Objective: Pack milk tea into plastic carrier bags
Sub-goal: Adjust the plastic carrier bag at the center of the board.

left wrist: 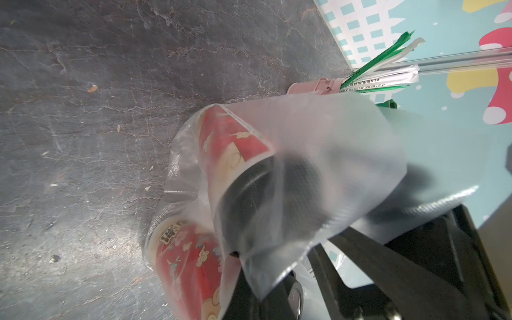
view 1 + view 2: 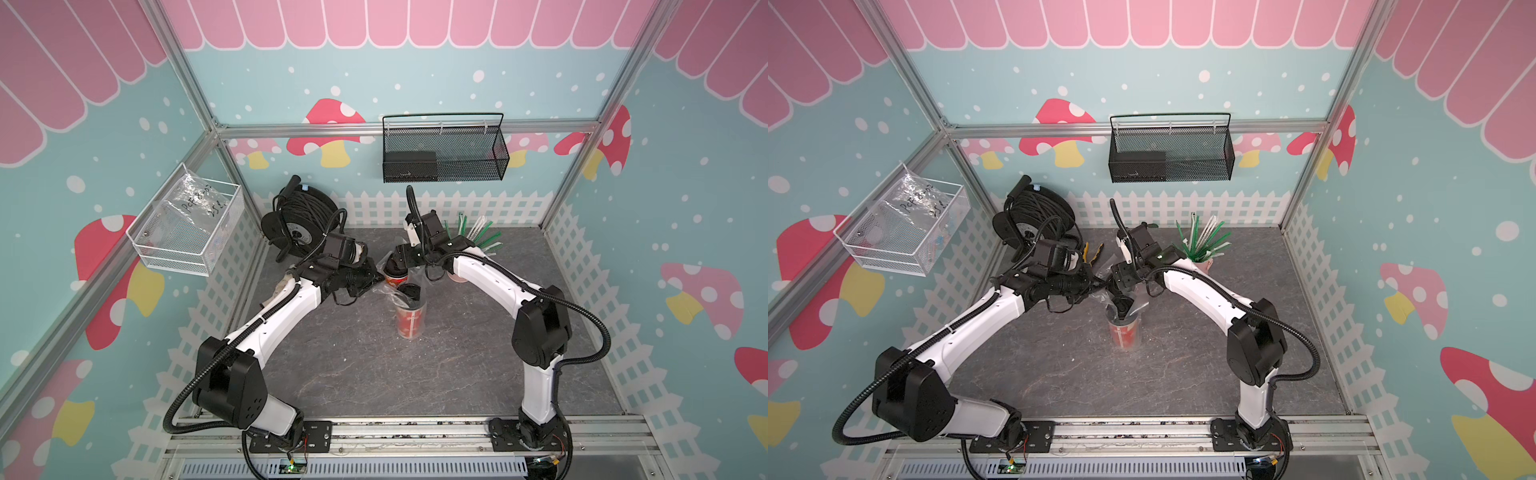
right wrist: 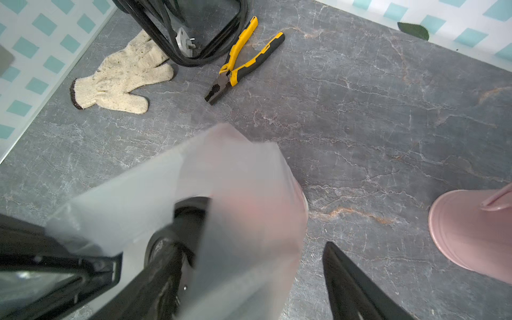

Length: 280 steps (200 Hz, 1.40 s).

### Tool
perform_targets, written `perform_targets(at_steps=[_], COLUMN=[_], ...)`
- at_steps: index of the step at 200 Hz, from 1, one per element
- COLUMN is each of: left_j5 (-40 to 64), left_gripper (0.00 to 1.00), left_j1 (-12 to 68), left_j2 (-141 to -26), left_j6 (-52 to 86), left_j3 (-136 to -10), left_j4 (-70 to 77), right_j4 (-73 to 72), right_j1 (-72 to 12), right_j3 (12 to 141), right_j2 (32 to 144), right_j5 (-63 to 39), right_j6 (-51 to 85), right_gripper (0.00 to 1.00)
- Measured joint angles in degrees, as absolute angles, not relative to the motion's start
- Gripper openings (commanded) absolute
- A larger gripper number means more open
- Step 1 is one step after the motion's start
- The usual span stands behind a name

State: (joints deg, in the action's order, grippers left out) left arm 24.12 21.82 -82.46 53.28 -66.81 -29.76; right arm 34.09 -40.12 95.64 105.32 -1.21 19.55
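While left jaws pinch the bag (image 1: 318, 155) mouth, right jaws stand wide open above it.
Both cups are upright at the middle of the surface (image 2: 332, 365), long axes vertical. The near cup (image 2: 409, 322) is inside the film. The far cup (image 2: 394, 279), at its 11 o'clock, seems inside too, but its base is hidden. Left jaws are clenched on the bag's edge at the far cup's 9 o'clock. Right jaws hang over the far cup's lid, film draping one side, gripping nothing. Judgement: the mouth's free side lies toward 3 o'clock, nearer the right arm, so that edge is the next thing to take.
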Motion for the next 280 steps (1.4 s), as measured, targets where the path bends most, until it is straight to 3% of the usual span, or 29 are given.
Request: perform_targets(at_steps=[177,280], left_j5=[24.45,25.21], left_gripper=[0.0,0.0], left_j1=[21.82,21.76], left_j2=[-84.4,-86.19], left_j6=[52.01,50.74], left_j3=[-70.02,-71.68], left_j4=[-30.3,-30.83], right_j4=[31.09,28.73], right_j1=[-35.46,-33.78], right_j3=[98.74,101.73], right_j2=[109.38,113.06], right_j5=[-2.0,-2.22], right_j6=[22.76,24.67], right_gripper=[0.74,0.78])
